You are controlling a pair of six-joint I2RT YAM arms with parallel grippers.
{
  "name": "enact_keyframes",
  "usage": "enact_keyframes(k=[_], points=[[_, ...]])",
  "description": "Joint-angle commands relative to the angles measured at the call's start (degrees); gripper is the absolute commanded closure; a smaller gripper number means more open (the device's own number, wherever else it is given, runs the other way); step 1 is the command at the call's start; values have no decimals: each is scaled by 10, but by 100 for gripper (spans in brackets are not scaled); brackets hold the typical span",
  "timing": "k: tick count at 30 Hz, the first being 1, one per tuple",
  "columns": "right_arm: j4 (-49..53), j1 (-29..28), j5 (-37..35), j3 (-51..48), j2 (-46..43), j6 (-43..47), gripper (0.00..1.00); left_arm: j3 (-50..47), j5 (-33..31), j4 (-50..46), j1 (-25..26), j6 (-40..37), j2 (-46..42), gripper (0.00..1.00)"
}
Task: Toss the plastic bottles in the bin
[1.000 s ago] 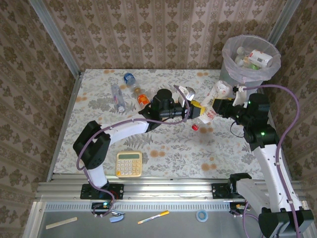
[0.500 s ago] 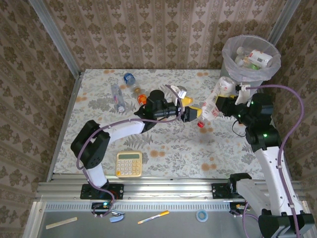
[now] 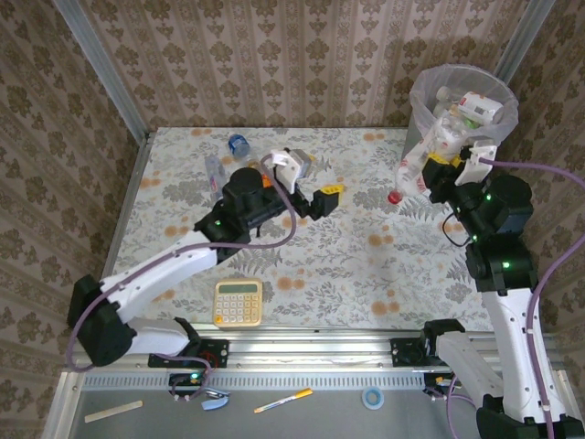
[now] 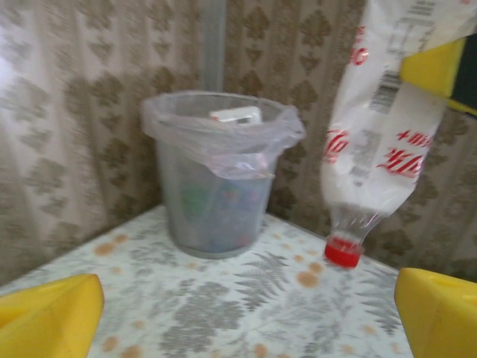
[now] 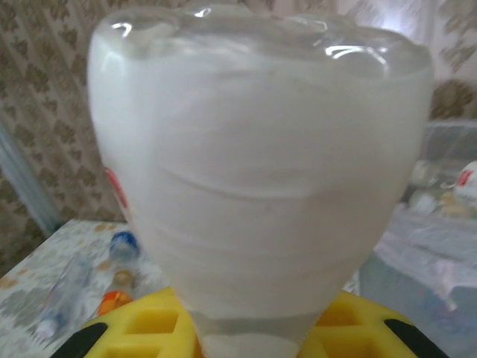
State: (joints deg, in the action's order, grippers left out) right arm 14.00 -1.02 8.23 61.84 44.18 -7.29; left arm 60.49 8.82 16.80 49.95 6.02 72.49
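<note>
My right gripper (image 3: 445, 163) is shut on a clear bottle (image 3: 422, 163) with a white and red label, held cap down just in front of the bin (image 3: 423, 99). Its red cap (image 4: 343, 252) hangs above the table. In the right wrist view the bottle (image 5: 261, 171) stands between the yellow fingers (image 5: 141, 328). The grey bin (image 4: 216, 179) has a bag liner and holds several bottles (image 3: 475, 108). My left gripper (image 3: 324, 197) is open with nothing in it, mid-table, well left of the bottle. Three more bottles lie at the back left: blue-labelled (image 3: 239, 144), clear (image 3: 216, 174) and orange (image 3: 265, 179).
A yellow calculator (image 3: 239, 302) lies near the front edge, left of centre. Wallpapered walls close the table at the back and both sides. The bin stands in the far right corner of the table.
My left gripper has let go of the bottle and pulled back to the left. The right gripper has lifted the bottle up and back toward the bin.
</note>
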Motion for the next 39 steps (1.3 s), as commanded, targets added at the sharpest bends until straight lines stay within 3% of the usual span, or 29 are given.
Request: enact_keyframes(k=[1, 12, 18, 28, 32, 33, 35, 37, 39], points=[[-77, -3, -76, 25, -6, 31, 75, -29, -89, -56, 1, -52, -41, 0], [-334, -4, -170, 67, 47, 148, 81, -97, -136, -86, -6, -43, -132, 0], [-523, -3, -155, 62, 75, 215, 80, -126, -138, -73, -11, -21, -134, 0], [-545, -2, -160, 123, 129, 291, 81, -144, -132, -48, -22, -7, -127, 0], [-388, 4, -253, 225, 202, 296, 82, -144, -125, -48, -28, -3, -122, 0], [-301, 12, -274, 289, 243, 282, 77, -142, -122, -48, -29, -1, -120, 0], [-94, 37, -249, 426, 325, 239, 65, -139, -117, -48, -31, -1, -117, 0], [11, 41, -246, 511, 400, 219, 50, -135, -115, -48, -32, 0, -112, 0], [120, 40, -262, 603, 456, 201, 44, -133, -111, -50, -33, 2, -110, 0]])
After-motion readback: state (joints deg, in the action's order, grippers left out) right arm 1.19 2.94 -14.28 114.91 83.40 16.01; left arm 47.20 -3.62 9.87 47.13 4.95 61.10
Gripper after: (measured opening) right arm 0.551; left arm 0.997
